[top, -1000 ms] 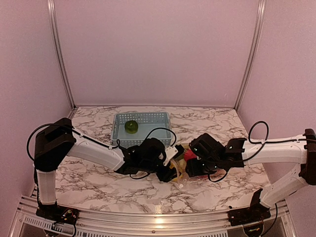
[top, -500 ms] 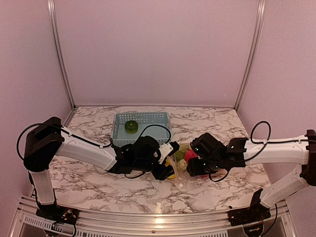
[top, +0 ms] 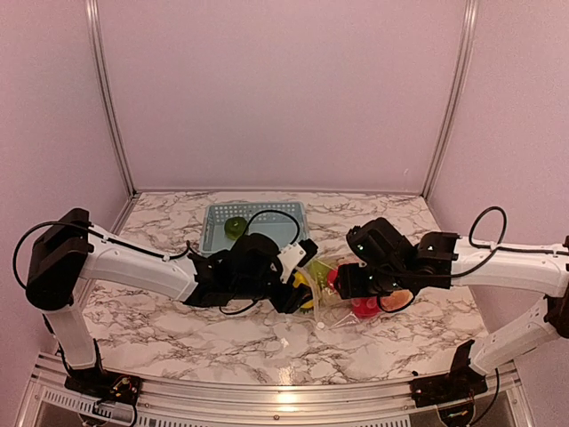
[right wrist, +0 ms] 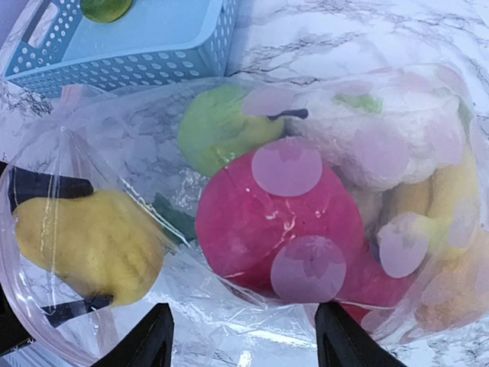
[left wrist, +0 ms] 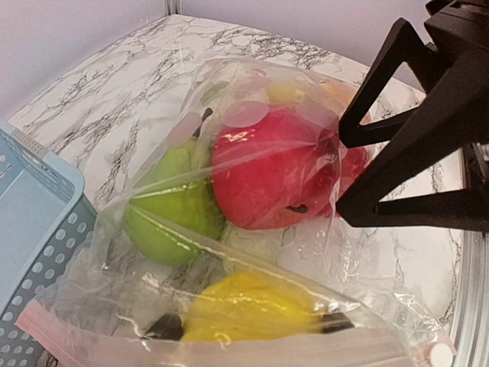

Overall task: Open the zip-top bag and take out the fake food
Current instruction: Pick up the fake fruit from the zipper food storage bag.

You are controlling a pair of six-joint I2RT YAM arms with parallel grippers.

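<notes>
Obs.: the fingers point(right wrist: 42, 186) of your left gripper point(top: 300, 286) sit inside the zip-top bag point(left wrist: 252, 84), past its pale zipper strip point(left wrist: 229, 353). They are clenched on the yellow bell pepper, one finger on each side of it.

Just beyond those fingertips, the green pear point(left wrist: 168, 214) and the red apple point(left wrist: 271, 168) touch one another inside the plastic.

Your right gripper point(left wrist: 341, 174) faces the left one from the bag's side. Its fingers point(left wrist: 382, 92) stand spread, with the tips against the plastic beside the apple. A fold of bag and a red bulge lie between them. You cannot tell whether they pinch the bag or only touch it.

The rest of the fake food point(top: 363, 307) is bagged, except for one green piece. Ahead of the right fingertips and off to one side of the apple are the white cauliflower point(right wrist: 382, 138) and the yellow bananas point(right wrist: 451, 191).

The bag spans the gap between the two sets of fingers, over the marble table point(top: 178, 329).

The light blue basket point(right wrist: 153, 38) sits just beside the bag, on the left fingers' side. One green piece point(top: 236, 228) lies in it.
</notes>
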